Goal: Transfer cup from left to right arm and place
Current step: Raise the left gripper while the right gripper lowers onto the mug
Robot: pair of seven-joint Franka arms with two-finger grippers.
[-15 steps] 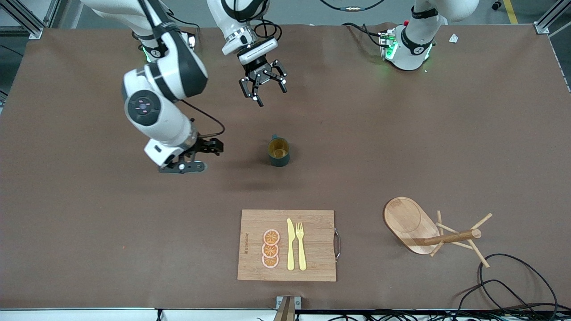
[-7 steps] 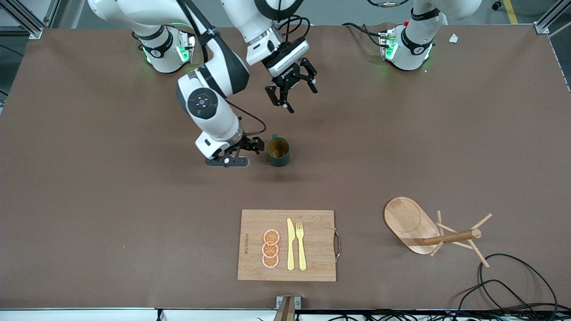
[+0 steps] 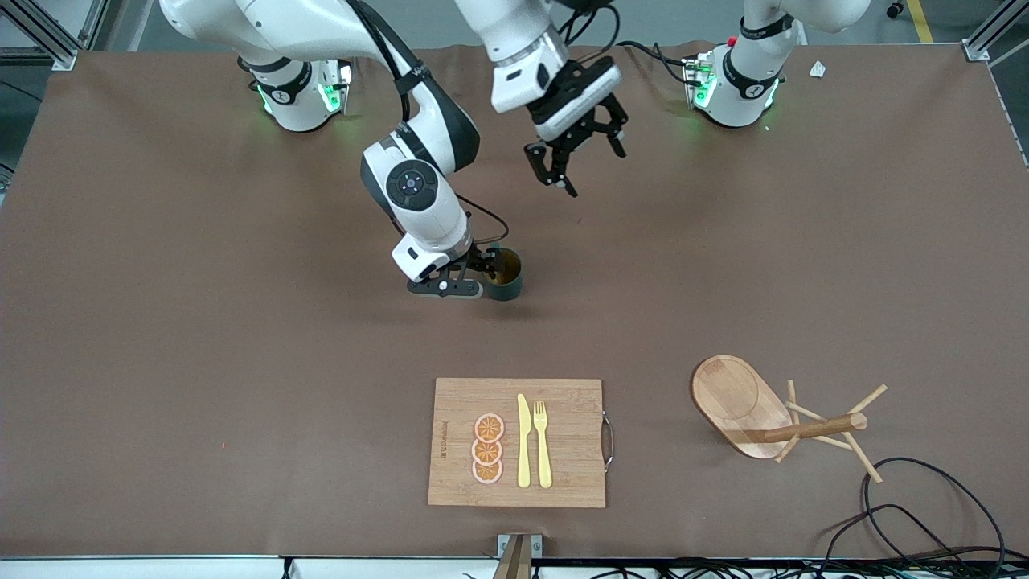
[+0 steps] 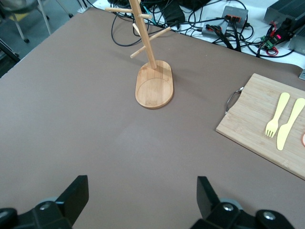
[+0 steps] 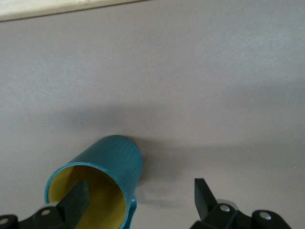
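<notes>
The teal-green cup (image 3: 509,285) with a yellow inside stands upright on the brown table near its middle. My right gripper (image 3: 482,273) is just above the cup and open. In the right wrist view the cup (image 5: 112,155) shows close up. One finger (image 5: 78,196) is above its mouth and the other (image 5: 202,195) is above the table beyond the handle. My right gripper (image 5: 140,200) has not closed on it. My left gripper (image 3: 587,165) hangs open and empty over bare table toward the arms' bases, apart from the cup. In the left wrist view my left gripper (image 4: 141,200) holds nothing.
A wooden cutting board (image 3: 571,474) with a yellow knife, a yellow fork and orange slices lies nearer the front camera than the cup. A wooden mug tree (image 3: 739,402) stands toward the left arm's end, with cables (image 3: 924,507) near the table's edge.
My right gripper has swept along the table from the right arm's end to the cup and is now just above it. My left gripper has moved away toward the left arm's base.
</notes>
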